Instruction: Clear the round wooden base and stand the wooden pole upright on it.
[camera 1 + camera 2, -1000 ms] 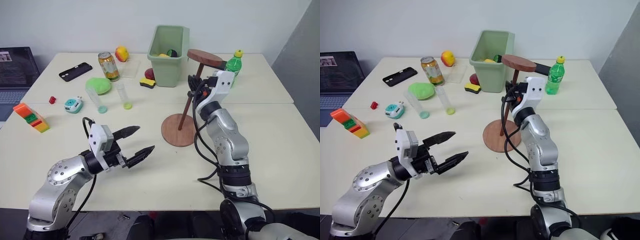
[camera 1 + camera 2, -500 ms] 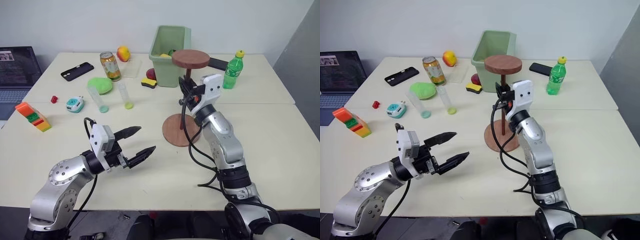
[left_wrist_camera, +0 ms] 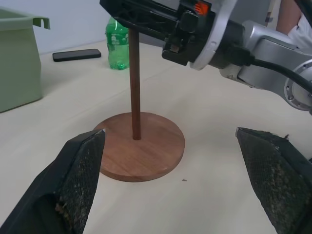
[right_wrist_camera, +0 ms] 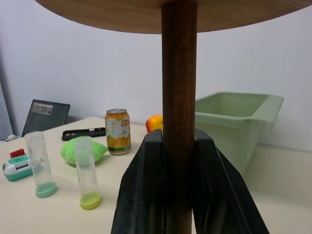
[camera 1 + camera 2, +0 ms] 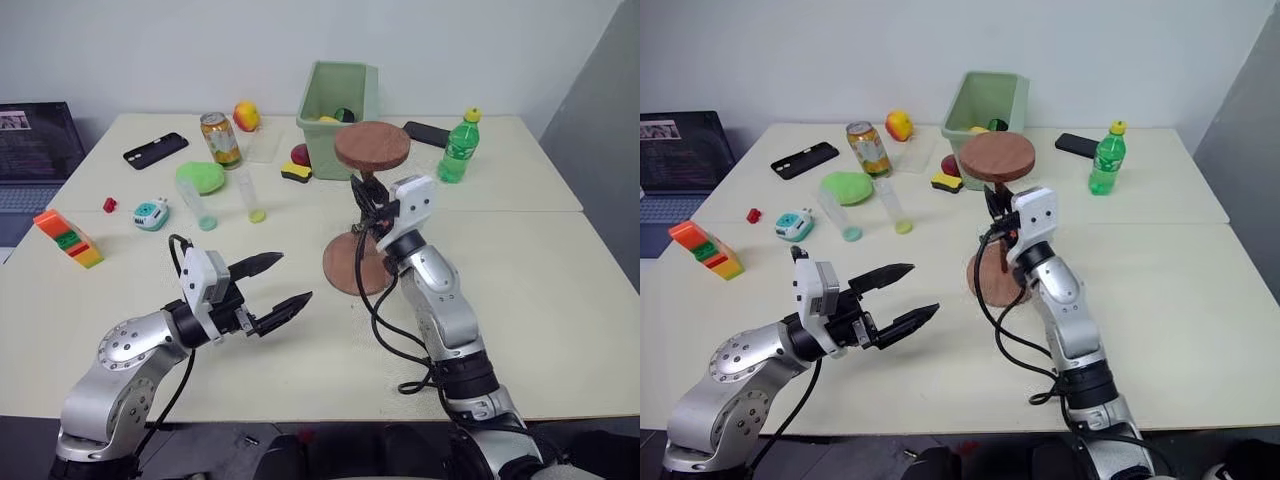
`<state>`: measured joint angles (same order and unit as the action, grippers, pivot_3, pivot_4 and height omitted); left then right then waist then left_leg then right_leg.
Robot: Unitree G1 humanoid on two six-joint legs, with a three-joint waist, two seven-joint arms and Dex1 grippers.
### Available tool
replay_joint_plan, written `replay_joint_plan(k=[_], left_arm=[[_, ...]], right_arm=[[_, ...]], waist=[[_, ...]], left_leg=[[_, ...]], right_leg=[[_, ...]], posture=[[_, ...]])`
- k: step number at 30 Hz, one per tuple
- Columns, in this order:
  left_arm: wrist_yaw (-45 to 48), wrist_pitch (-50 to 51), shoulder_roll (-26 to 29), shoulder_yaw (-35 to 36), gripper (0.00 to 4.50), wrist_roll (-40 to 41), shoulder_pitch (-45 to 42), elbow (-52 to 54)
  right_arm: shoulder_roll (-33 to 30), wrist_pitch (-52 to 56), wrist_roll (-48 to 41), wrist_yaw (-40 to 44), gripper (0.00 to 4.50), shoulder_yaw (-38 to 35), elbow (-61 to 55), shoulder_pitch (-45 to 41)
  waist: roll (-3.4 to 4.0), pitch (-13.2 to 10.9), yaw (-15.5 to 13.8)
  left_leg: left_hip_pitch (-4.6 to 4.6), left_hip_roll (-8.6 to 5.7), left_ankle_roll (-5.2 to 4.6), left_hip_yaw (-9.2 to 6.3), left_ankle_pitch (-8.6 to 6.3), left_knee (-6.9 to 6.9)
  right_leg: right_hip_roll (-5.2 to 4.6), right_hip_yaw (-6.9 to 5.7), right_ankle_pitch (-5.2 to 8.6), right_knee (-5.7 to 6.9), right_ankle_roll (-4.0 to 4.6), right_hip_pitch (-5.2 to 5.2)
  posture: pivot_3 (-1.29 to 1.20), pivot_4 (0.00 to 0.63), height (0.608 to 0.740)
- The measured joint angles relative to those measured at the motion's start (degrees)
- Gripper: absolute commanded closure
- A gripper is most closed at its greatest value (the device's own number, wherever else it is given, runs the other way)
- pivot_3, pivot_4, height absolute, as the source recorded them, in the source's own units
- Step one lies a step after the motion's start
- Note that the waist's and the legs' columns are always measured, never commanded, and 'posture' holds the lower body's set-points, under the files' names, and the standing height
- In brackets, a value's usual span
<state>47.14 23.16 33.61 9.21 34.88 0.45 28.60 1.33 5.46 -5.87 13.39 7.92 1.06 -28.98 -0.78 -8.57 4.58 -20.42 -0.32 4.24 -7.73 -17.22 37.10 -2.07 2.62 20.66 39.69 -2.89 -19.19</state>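
While right jaws clamp pole (image 4: 179, 97) mid-shaft, pole upright, lower end on base (image 3: 151, 156) centre, small disc on top. Left gripper (image 5: 278, 283) jaws wide, empty, near base above desk (image 5: 560, 290).

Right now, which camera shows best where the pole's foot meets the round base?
The left wrist view: the wooden pole stands at the middle of the round wooden base. Both eye views have the right arm partly covering the base. The right wrist view gives the shaft clamped in the right tool.
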Motion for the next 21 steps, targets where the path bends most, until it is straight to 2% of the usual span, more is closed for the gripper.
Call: replay_joint_plan(k=[6,8,9,12,15,18,21], left_arm=[[-0.1,0.1,0.0,-0.1,0.00,0.0,-0.8,0.0],[-0.1,0.2,0.0,-0.2,0.00,0.0,-0.9,-0.1],[-0.1,0.2,0.0,-0.2,0.00,0.0,-1.0,-0.2],[-0.2,1.3,0.3,-0.2,0.00,0.4,-1.4,-0.3],[-0.2,2.4,0.7,-0.2,0.00,0.7,-1.8,-1.6],[0.9,3.6,2.1,-0.2,0.00,1.7,-3.5,-2.3],[4.5,6.6,6.3,-0.3,0.00,3.6,-4.0,-2.8]], right_arm=[[-1.9,3.3,0.7,0.8,4.24,1.6,-2.3,0.4],[-2.4,3.9,1.1,0.8,3.53,2.0,-3.1,0.7],[-2.5,4.4,1.2,0.7,3.47,2.0,-3.4,0.8],[-3.5,10.6,1.3,1.1,2.83,2.5,-0.4,4.7],[-4.7,13.8,0.8,2.4,2.17,2.3,-0.2,5.9],[-6.7,18.2,-1.6,4.5,1.52,1.0,-5.9,5.3],[-11.5,25.8,-5.5,8.3,0.90,-0.1,-12.3,6.1]], waist=[[0.08,0.5,-0.1],[0.08,0.6,-0.3],[0.07,0.6,-0.4],[0.05,0.4,-0.9],[0.59,-0.2,-1.1],[0.60,-0.2,-1.2],[0.62,-0.2,-1.2]], left_leg=[[0.06,0.00,0.00,-0.03,0.00,-0.10],[0.06,0.00,0.00,-0.04,0.00,-0.12],[0.06,0.00,0.00,-0.04,0.00,-0.12],[-0.14,-0.02,0.00,-0.03,0.00,-0.09],[-0.56,-0.08,0.21,0.08,0.12,-0.07],[-0.57,0.04,0.25,-0.01,0.14,-0.22],[-0.62,0.02,0.24,-0.03,0.13,-0.26]], right_leg=[[-0.01,0.00,0.00,-0.22,0.00,0.07],[-0.01,0.00,0.00,-0.25,0.00,0.09],[-0.01,0.00,0.00,-0.27,0.00,0.09],[-0.02,0.00,0.00,-0.32,0.00,-0.02],[-0.09,0.13,-0.01,-0.18,0.00,-0.53],[0.01,-0.03,0.00,-0.28,0.02,-0.54],[0.00,-0.03,0.01,-0.46,0.03,-0.50]], posture=[[0.00,0.150,0.740],[0.00,0.150,0.740],[0.00,0.150,0.740],[0.00,0.150,0.740],[0.00,0.150,0.740],[0.00,0.150,0.740],[0.00,0.150,0.740]])
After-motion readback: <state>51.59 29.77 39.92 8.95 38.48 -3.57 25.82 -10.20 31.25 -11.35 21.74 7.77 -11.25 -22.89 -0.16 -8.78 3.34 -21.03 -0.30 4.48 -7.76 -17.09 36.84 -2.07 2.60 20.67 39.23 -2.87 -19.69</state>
